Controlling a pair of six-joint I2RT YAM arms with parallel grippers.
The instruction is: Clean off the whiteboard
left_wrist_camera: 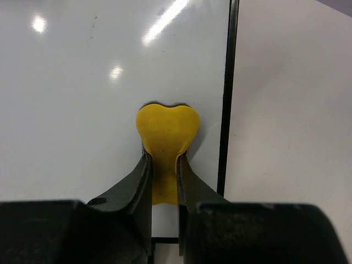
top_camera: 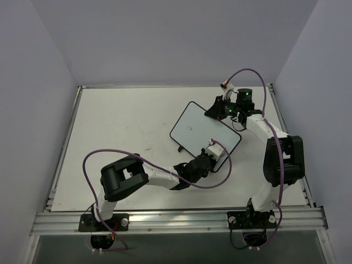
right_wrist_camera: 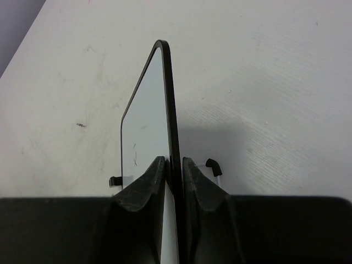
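Pale lavender walls [top_camera: 165, 38] are seen closing in a white worktop [top_camera: 121, 126], which is lightly scuffed and speckled. Right of centre, the left pincer [top_camera: 212, 153] is clenched on a yellow heart-shaped pad [left_wrist_camera: 166, 129]. The pad is held against the whiteboard [top_camera: 201, 129], just beside the black frame near the board's near corner. The whiteboard is placed right of the worktop's centre. It is glossy white with rounded corners and a thin black frame, and a faint dark scribble [top_camera: 191, 127] is left near its far-left end. A small black clip [top_camera: 180, 147] is seen at its near-left edge. Its long axis is turned diagonally, from far left to near right. On the right, the right pincer [top_camera: 217, 107] is clamped on the far long edge, and the board is raised.
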